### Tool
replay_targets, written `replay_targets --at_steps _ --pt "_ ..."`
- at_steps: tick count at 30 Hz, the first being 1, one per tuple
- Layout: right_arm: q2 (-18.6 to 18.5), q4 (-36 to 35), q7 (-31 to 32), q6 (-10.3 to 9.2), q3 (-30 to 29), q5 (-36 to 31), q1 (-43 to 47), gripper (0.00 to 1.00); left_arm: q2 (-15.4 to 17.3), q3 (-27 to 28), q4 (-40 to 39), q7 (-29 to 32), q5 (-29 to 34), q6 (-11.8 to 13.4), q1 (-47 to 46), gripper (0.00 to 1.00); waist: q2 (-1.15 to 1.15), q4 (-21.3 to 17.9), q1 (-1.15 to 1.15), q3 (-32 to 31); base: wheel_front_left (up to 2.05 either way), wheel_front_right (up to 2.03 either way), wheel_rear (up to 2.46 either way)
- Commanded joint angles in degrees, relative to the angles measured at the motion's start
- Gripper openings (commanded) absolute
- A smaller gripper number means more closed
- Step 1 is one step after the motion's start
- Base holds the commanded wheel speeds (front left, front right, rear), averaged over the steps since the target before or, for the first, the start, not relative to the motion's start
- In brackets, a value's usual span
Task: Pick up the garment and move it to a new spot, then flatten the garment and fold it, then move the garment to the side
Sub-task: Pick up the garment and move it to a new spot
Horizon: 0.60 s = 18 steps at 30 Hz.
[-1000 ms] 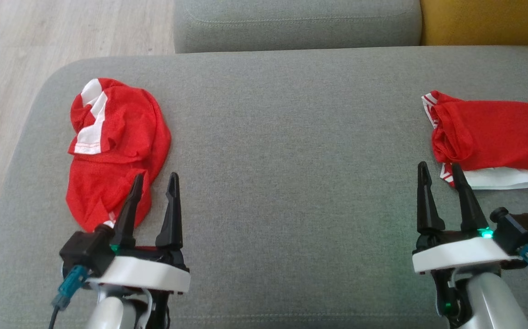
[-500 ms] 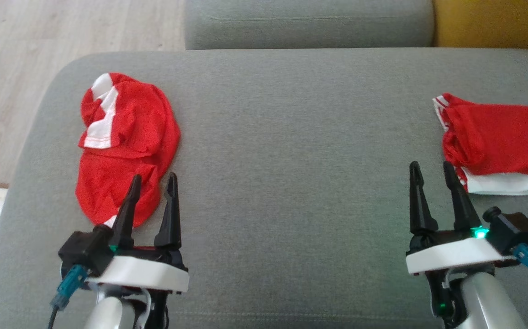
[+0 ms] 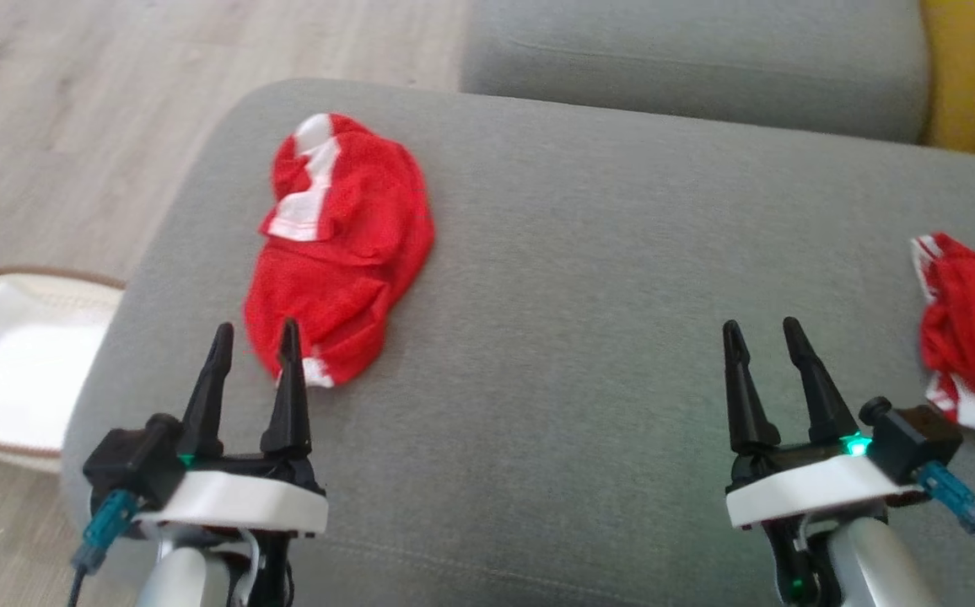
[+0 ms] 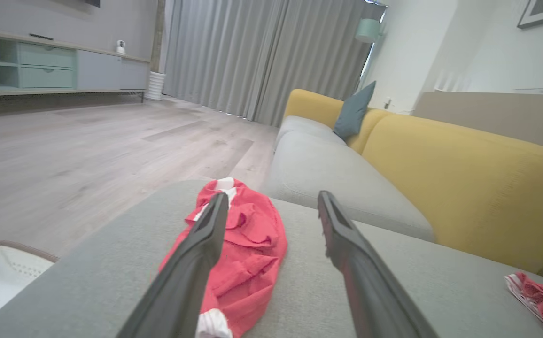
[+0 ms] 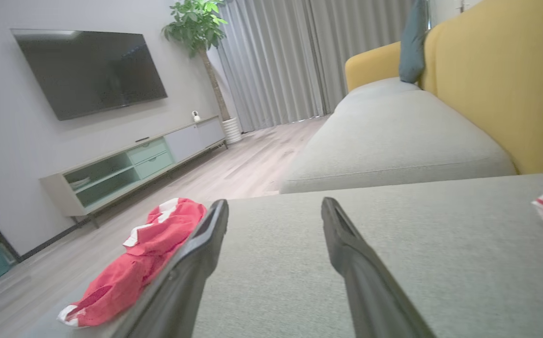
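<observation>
Now | L gripper [image 3: 255,327] jaws apart, empty | garment [image 3: 344,253] just ahead of tips | R gripper [image 3: 762,325] apart, empty

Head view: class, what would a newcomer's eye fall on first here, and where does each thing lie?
The crumpled red mesh garment with white trim stands out first, on the left part of the grey fabric sofa cushion. A second red-and-white garment lies at the picture's right edge, partly cut off. Nearest the camera, the left tool and right tool stand open, the left one by the crumpled garment's near end.
</observation>
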Motion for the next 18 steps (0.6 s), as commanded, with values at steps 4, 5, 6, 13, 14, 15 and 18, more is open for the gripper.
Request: replay_targets --at_steps 4,5,6,13,14,15,18 --pt "-0.06 -1.06 -0.62 0.37 2.29 0.5 -0.97 1.0 0.47 3.12 -2.03 -0.29 0.29 0.35 -1.14 1.0 0.0 5.61 0.0 -1.04 0.0 0.0 0.0" --pt "-0.06 -0.97 -0.62 0.37 2.39 0.6 -0.96 1.0 0.47 3.28 -2.03 -0.29 0.3 0.38 -1.0 1.0 0.0 6.41 0.0 -1.13 0.0 0.0 0.0" --pt "-0.06 -0.87 -0.62 0.37 2.48 0.68 -0.93 1.0 0.47 3.41 -2.03 -0.29 0.34 0.38 -0.88 1.0 0.0 7.18 0.0 -1.22 0.0 0.0 0.0" --pt "-0.06 -0.42 -0.62 0.37 2.88 1.23 -0.54 1.0 0.47 3.86 -2.1 -0.29 0.55 0.43 -0.12 1.0 0.0 11.72 0.0 -1.69 0.0 0.0 0.0" --pt "-0.06 -0.4 -0.62 0.37 2.86 1.27 -0.47 1.0 0.47 3.9 -2.12 -0.29 0.55 0.46 -0.05 1.0 0.0 12.24 0.0 -1.66 0.0 0.0 0.0" --pt "-0.06 -0.35 -0.62 0.37 2.85 1.27 -0.43 1.0 0.47 3.96 -2.13 -0.29 0.54 0.5 -0.01 1.0 0.0 12.68 0.0 -1.63 0.0 0.0 0.0" --pt "-0.06 -0.19 -0.62 0.37 2.76 1.32 -0.27 1.0 0.47 4.02 -2.04 -0.29 0.55 0.44 0.08 1.0 0.0 13.76 0.0 -1.69 0.0 0.0 0.0"
